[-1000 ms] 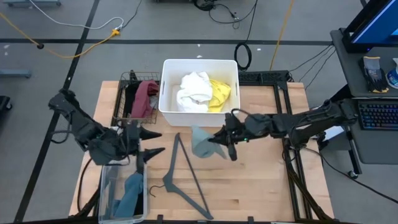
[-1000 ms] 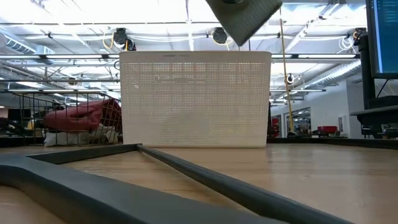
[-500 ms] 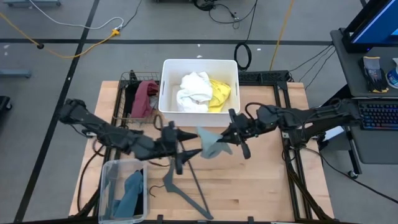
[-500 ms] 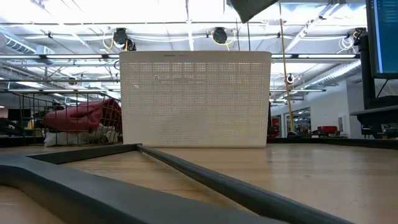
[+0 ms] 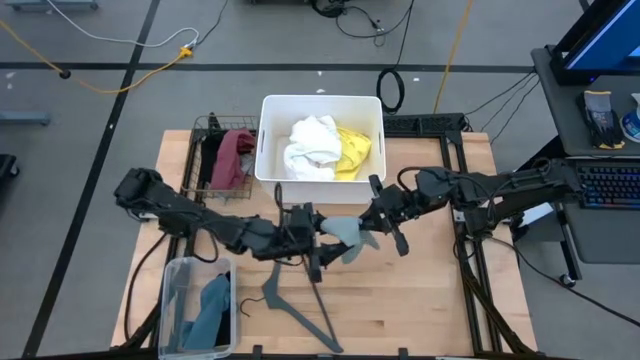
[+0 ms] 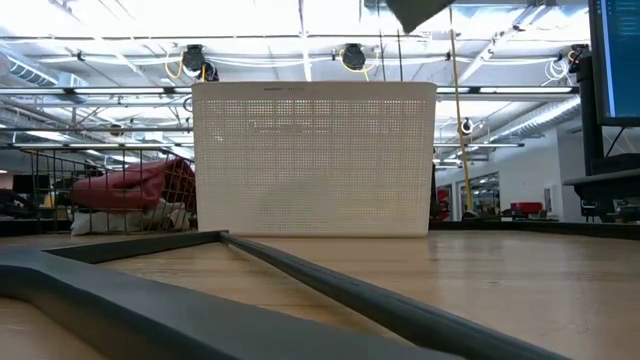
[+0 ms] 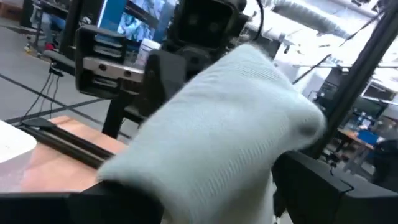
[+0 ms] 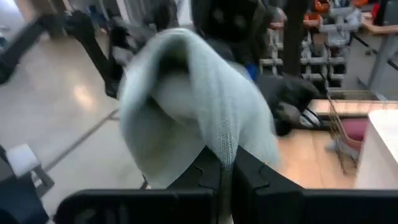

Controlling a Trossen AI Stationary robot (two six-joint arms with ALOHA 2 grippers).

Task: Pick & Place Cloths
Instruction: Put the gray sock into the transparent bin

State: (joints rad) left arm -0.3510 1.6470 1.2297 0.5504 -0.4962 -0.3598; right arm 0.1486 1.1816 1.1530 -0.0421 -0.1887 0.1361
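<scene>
Above mid-table, in front of the white bin (image 5: 321,140), we see the sage-green cloth (image 5: 343,234) hanging betw. both arms: right gripper (image 5: 378,219) clamped on it, left gripper (image 5: 318,242) at its other edge w/ fingers around it, grip unclear.

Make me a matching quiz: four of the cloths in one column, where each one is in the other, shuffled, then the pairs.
Things:
1. white cloth
2. maroon cloth
3. teal cloth
4. sage-green cloth

Places:
A. in the clear plastic bin
B. held above the table between the two tools
C. in the white bin
D. in the wire basket

Pairs: 1-C, 2-D, 3-A, 4-B
</scene>
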